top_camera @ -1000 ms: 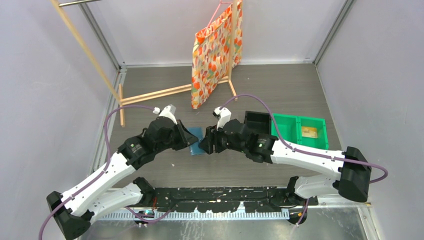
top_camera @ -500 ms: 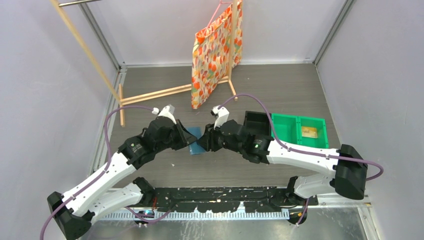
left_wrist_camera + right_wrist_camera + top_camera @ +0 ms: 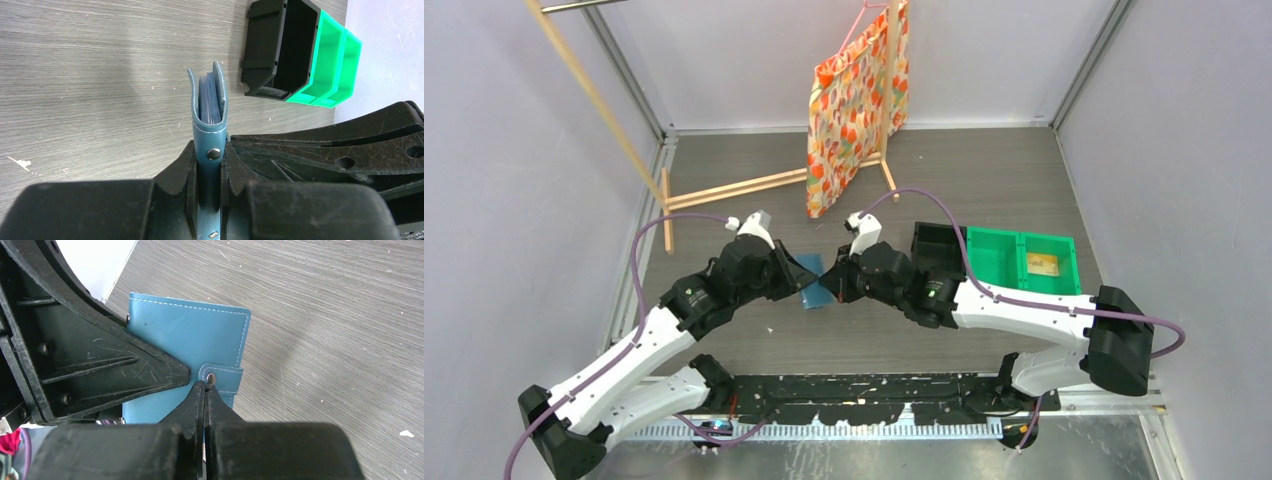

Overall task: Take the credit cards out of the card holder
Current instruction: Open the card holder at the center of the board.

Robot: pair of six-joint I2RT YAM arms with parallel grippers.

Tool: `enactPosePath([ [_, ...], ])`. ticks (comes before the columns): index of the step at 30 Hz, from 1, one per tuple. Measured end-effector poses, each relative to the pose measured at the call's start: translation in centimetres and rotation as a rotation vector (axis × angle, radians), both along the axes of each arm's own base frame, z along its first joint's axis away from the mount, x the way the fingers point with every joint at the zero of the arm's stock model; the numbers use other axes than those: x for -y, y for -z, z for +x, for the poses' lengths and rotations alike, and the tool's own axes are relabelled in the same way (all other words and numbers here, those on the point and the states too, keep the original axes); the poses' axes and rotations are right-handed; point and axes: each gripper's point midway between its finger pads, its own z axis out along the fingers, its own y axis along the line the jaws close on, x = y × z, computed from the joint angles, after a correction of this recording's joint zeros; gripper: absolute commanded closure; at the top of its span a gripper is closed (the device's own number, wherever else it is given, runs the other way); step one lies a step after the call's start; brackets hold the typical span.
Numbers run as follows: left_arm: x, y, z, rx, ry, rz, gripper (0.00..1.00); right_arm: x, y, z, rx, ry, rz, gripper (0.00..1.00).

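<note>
Two sets of jaws meet at the card holder (image 3: 190, 335) above mid-surface (image 3: 984, 180). Left jaws, reaching in from 8 o'clock, are clamped on its studded end, holding it on edge, covers slightly parted around thin leaves (image 3: 209, 97). Right jaws, coming from 4 o'clock, are pressed together, tips touching the holder's strap (image 3: 222, 376); whether they pinch it I cannot tell. At 3 o'clock stand a black bin (image 3: 939, 245) and a green bin (image 3: 994, 260) holding a tan card (image 3: 1043, 265).

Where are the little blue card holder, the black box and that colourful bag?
card holder (image 3: 190, 335): right wrist view, on its teal front cover.
black bin (image 3: 261, 52): left wrist view, on its outer wall.
patterned bag (image 3: 849, 110): top view, mid-side.
</note>
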Motion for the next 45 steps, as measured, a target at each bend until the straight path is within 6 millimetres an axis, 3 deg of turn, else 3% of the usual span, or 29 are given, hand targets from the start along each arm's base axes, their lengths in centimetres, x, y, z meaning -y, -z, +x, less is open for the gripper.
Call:
enactPosePath([
  [12, -0.7, -0.5, -0.2, 0.026, -0.013, -0.006, 0.99, 0.0, -0.3, 0.6, -0.054, 0.055, 0.054, 0.99],
  [18, -0.5, -1.2, -2.2, 0.021, 0.06, -0.034, 0.99, 4.1, 4.2, 4.6, -0.102, 0.225, -0.076, 0.99],
  [23, -0.9, -1.2, -2.6, 0.031, 0.072, -0.019, 0.99, 6.0, 6.8, 4.5, -0.155, 0.267, -0.12, 0.99],
  [26, -0.9, -1.0, -2.8, 0.033, 0.096, -0.005, 0.99, 6.9, 7.4, 4.6, -0.175, 0.283, -0.126, 0.99],
  [27, -0.8, -1.0, -3.0, 0.033, 0.11, -0.006, 0.99, 7.4, 7.4, 4.7, -0.184, 0.289, -0.12, 0.97],
  [29, -0.6, -0.9, -3.3, 0.03, 0.14, -0.003, 1.0, 8.6, 7.4, 4.9, -0.207, 0.305, -0.094, 0.71],
  [31, -0.5, -0.9, -3.5, 0.025, 0.158, 0.001, 0.99, 9.6, 7.0, 4.9, -0.228, 0.314, -0.057, 0.45],
  [34, -0.3, -0.8, -3.6, 0.022, 0.177, 0.011, 0.99, 10.3, 5.1, 4.6, -0.241, 0.307, 0.015, 0.25],
  [40, -0.1, -0.3, -3.5, 0.013, 0.188, 0.027, 0.99, 7.8, -0.8, 2.5, -0.227, 0.196, 0.148, 0.22],
  [45, 0.0, 0.0, -3.4, 0.008, 0.202, 0.042, 0.99, 5.1, -3.6, 1.2, -0.264, 0.082, 0.187, 0.24],
])
